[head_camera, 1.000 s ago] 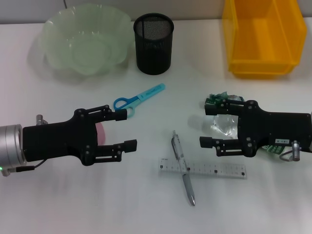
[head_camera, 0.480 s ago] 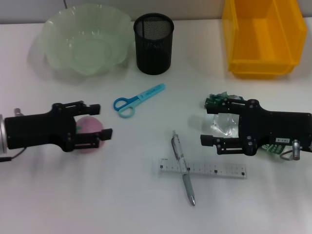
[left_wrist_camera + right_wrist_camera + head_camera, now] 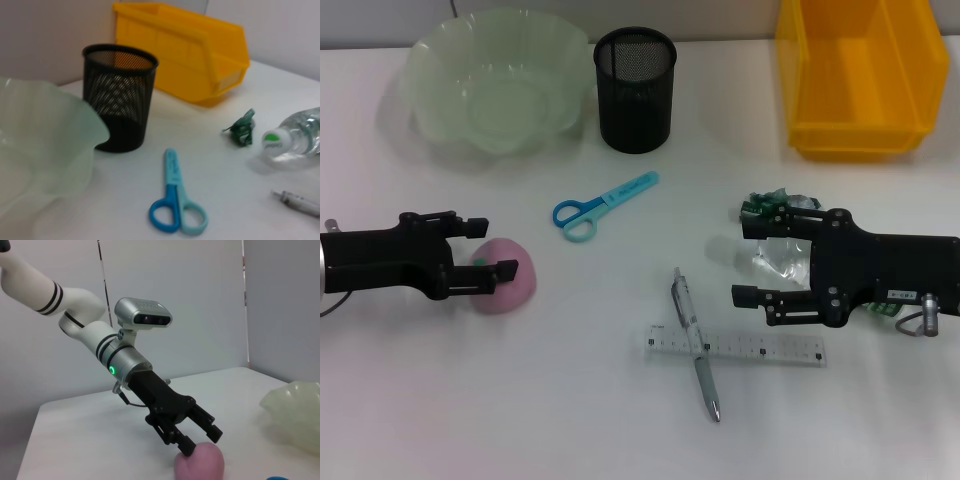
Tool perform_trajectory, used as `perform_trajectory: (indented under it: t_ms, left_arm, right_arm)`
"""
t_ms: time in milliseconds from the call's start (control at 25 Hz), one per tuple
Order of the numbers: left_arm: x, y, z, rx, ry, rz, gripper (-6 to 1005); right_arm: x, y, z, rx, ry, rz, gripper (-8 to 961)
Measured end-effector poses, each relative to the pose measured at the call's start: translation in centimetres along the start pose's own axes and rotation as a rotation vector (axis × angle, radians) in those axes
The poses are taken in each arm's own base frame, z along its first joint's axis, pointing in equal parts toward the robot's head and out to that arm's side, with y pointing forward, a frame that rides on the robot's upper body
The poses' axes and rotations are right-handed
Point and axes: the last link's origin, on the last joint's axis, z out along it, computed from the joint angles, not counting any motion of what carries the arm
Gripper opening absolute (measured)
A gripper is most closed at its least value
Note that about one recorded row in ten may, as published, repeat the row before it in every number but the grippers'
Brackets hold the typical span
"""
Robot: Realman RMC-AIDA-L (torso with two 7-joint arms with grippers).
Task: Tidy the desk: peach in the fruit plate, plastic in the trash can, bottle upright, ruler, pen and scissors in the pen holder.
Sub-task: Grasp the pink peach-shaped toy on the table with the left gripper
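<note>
The pink peach [image 3: 507, 279] lies on the white desk [image 3: 570, 400] at the left. My left gripper [image 3: 492, 247] is open, its fingertips over the peach's left side; the right wrist view shows it [image 3: 202, 439] just above the peach [image 3: 200, 463]. The clear bottle [image 3: 772, 258] lies on its side between the open fingers of my right gripper [image 3: 742, 262], cap pointing left. The green plastic scrap [image 3: 765, 205] sits just behind that gripper. Scissors [image 3: 603, 203] lie mid-desk. The pen [image 3: 695, 340] lies across the ruler [image 3: 735, 347].
Along the back stand the pale green fruit plate [image 3: 495, 100], the black mesh pen holder [image 3: 635, 88] and the yellow trash can [image 3: 860, 75]. The left wrist view shows the scissors [image 3: 175, 200], pen holder [image 3: 120, 95], trash can [image 3: 185, 50], plastic [image 3: 243, 128] and bottle [image 3: 295, 140].
My left arm has drawn back to the left, uncovering the peach, which has stayed on the desk. The right gripper has barely moved around the bottle.
</note>
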Motion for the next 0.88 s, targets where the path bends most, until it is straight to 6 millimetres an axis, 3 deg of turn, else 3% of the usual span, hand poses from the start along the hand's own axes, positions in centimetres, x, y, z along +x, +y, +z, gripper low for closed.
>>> perform_trajectory:
  t_ms: [880]
  left_arm:
    - [0.2, 0.6, 1.5, -0.049, -0.068, 0.002, 616]
  right_arm:
    - [-0.1, 0.0, -0.2, -0.006, 0.003, -0.014, 797]
